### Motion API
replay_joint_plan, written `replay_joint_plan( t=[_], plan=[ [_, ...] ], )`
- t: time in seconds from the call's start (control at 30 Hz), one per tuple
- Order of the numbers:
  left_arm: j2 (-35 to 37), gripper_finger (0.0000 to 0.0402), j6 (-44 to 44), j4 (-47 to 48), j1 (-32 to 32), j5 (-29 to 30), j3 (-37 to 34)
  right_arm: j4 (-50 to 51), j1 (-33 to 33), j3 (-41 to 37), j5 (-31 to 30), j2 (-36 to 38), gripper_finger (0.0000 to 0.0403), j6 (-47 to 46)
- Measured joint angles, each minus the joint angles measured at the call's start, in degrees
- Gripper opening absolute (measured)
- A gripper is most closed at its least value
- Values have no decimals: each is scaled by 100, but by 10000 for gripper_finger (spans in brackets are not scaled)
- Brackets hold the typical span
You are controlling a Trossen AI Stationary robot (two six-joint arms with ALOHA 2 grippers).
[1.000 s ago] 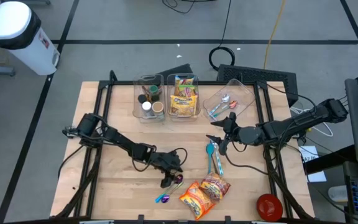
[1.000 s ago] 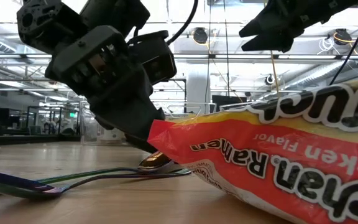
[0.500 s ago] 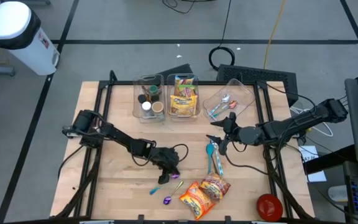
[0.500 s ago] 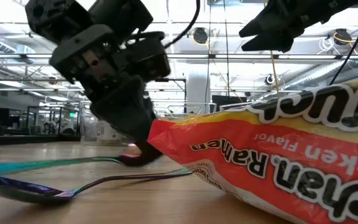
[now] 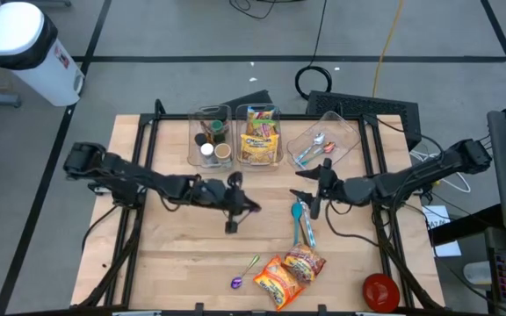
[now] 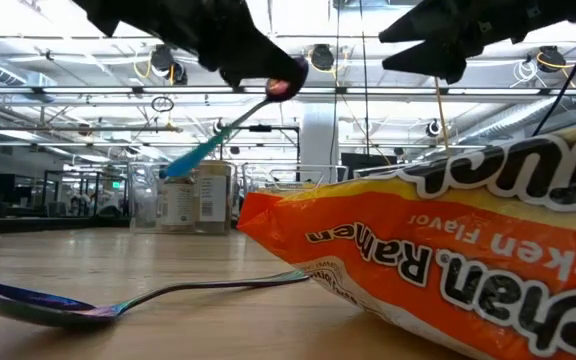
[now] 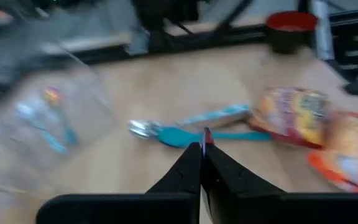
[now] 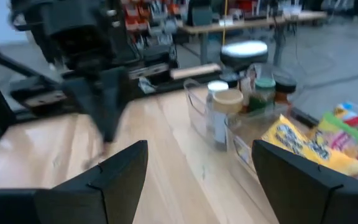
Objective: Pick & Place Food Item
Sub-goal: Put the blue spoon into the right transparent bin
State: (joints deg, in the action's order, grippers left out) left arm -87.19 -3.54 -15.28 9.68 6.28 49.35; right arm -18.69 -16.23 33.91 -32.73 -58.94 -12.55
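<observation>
Left gripper (image 5: 242,204): fingers closed on spoon (image 6: 218,135), mid-table, raised. Right gripper (image 5: 310,189): fingers wide apart, empty. Ramen packets (image 5: 288,274): near edge. Risk: thin handle slipping, spoon dropping.

- A grey floor (image 5: 165,35), crossed by dark lines, is seen around the wooden table (image 5: 165,254).
- A white bin (image 5: 23,48) is placed nearby.
- Ceiling lights (image 6: 320,56) and beams are seen behind.
</observation>
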Motion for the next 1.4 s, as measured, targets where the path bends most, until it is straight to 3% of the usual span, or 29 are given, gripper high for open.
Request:
replay_joint_plan(
  t=[0.3, 0.9, 1.1, 1.4],
  plan=[
    [48, 12, -557, -928, -406, 128, 4, -1865, 12, -784, 88, -278, 279, 379],
    [37, 11, -647, -1281, -476, -80, 8, -3600, 577, 162, 1649, -2755, 271, 123],
    [37, 13, -643, -1265, -466, -80, 8, -3818, 577, 278, 1644, -2918, 225, 124],
    [37, 14, -627, -1286, -466, -93, 8, -3807, 603, 278, 1639, -2918, 82, 124]
  ],
)
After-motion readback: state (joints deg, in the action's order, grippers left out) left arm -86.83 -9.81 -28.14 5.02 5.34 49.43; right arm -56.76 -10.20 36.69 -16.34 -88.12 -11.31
